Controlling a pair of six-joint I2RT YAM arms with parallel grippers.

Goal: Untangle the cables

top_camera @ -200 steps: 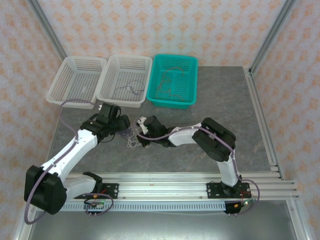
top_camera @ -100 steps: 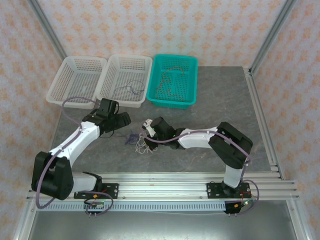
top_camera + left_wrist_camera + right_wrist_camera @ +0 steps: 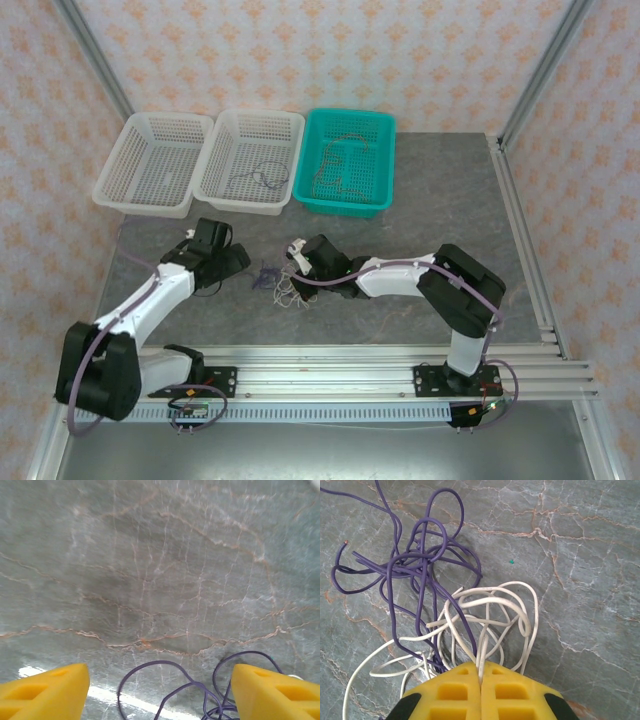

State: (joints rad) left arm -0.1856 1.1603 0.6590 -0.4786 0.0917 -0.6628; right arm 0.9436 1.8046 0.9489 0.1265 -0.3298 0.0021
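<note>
Two white baskets point(image 3: 140, 205) and a teal basket point(image 3: 342, 208) stand in a row well beyond both jaws. The teal one and the white one beside it each hold a few thin cables point(image 3: 340, 170). A tangle of purple and white cables point(image 3: 278, 283) lies on the marbled surface point(image 3: 440, 190) between the two jaws. The right jaws are clenched on white strands point(image 3: 485, 630) at the tangle's edge. The left jaws are released, with purple loops point(image 3: 200, 692) lying in their gap.

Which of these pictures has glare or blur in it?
Left wrist view: a bright glare streak lies on the table beside the purple cable, and the far stone looks soft. Right wrist view: the cables are sharp. Top view: even light, faint shadows under the arms.
</note>
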